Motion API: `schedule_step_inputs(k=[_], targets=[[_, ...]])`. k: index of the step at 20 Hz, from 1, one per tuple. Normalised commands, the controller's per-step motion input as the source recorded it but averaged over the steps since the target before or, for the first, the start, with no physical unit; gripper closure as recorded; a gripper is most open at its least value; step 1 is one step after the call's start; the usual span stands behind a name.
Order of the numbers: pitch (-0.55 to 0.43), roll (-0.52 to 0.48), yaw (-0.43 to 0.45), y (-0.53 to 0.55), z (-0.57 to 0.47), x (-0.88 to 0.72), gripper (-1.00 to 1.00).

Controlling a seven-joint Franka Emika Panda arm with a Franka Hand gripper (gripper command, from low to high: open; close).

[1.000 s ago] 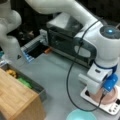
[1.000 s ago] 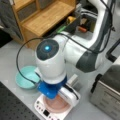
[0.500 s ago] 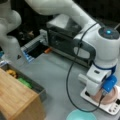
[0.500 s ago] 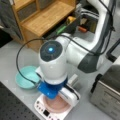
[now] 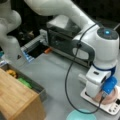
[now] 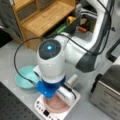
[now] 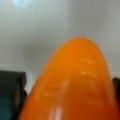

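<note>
Orange fills the wrist view — a carrot-like object (image 7: 75, 85) sits between the dark fingers (image 7: 11, 95) of the pincer (image 7: 67, 100), gripped, long axis pointing away from the camera, low over the pink pan (image 6: 56, 105) on the white induction cooker at lower right.

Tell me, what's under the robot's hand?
Under the gripper sits a pink pan on a white induction cooker. The wrist view shows an orange carrot-like thing close up. The arm covers the pan's middle.

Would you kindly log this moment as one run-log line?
gripper: low over pink pan | pan: on white induction cooker | wrist view: orange object fills frame | teal bowl: beside induction cooker
</note>
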Motion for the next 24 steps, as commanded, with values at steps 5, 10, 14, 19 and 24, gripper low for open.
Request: schedule_step_inputs(k=[5,10,14,19,24], targets=[[-0.135,-0.241,0.183,0.04,-0.11,-0.01,1.00],[-0.113,-0.242,0.192,0.01,-0.08,-0.01,1.00],[-0.105,-0.226,0.183,0.01,-0.09,-0.01,1.00],[-0.109,-0.214,0.167,0.03,-0.12,0.00,1.00],[-0.110,-0.195,0.169,0.03,-0.12,0.00,-1.00]])
